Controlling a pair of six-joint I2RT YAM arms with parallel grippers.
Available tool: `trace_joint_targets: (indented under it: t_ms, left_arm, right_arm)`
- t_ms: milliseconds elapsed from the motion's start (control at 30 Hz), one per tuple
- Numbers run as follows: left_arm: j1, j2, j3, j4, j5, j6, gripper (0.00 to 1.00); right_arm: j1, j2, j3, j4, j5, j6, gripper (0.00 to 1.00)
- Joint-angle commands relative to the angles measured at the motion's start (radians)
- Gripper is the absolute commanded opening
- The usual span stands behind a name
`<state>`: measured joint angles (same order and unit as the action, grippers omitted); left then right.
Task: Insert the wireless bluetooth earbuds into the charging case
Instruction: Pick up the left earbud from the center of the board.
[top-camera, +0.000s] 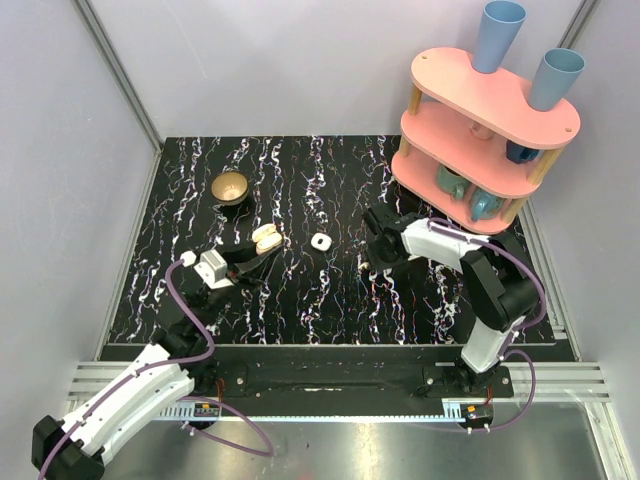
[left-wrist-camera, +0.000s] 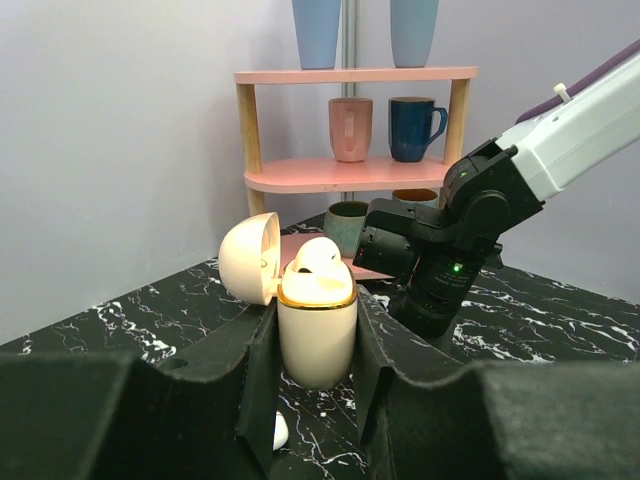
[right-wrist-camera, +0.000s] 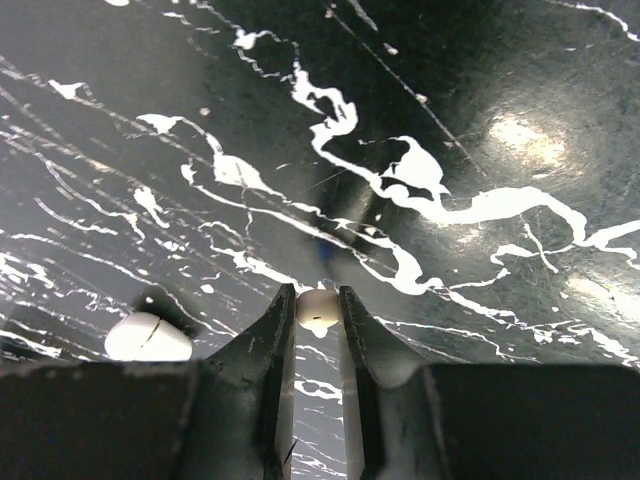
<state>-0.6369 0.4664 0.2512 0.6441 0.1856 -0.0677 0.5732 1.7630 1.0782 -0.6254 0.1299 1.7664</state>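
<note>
My left gripper (top-camera: 262, 246) is shut on the cream charging case (top-camera: 266, 238), which is held upright above the table with its lid open. In the left wrist view the case (left-wrist-camera: 317, 335) sits between the two fingers, and one cream earbud (left-wrist-camera: 318, 257) rests in its gold-rimmed top. The small white case lies on the table beyond the left finger. My right gripper (top-camera: 371, 257) points down at the table, and in the right wrist view it (right-wrist-camera: 318, 302) is shut on a small cream earbud (right-wrist-camera: 318, 310). A white rounded piece (right-wrist-camera: 148, 338) lies to its left.
A small white case (top-camera: 320, 241) sits mid-table between the grippers. A brass bowl (top-camera: 231, 187) stands at the back left. A pink three-tier shelf (top-camera: 480, 130) with mugs and blue cups stands at the back right, close behind the right arm.
</note>
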Motion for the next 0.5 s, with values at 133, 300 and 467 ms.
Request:
trace_joint_targets:
  t_ms: [133, 300, 467]
  left_arm:
    - [-0.001, -0.028, 0.008, 0.034, -0.023, 0.000, 0.00]
    - [0.000, -0.014, 0.016, 0.034, -0.015, 0.000, 0.00]
    - [-0.001, -0.008, 0.017, 0.040, -0.009, -0.010, 0.00]
  right_arm:
    - [-0.007, -0.096, 0.022, 0.004, 0.108, -0.211, 0.00]
    - [-0.007, -0.140, 0.023, 0.023, 0.151, -0.350, 0.00]
    - [-0.007, -0.223, 0.002, 0.105, 0.178, -0.579, 0.00]
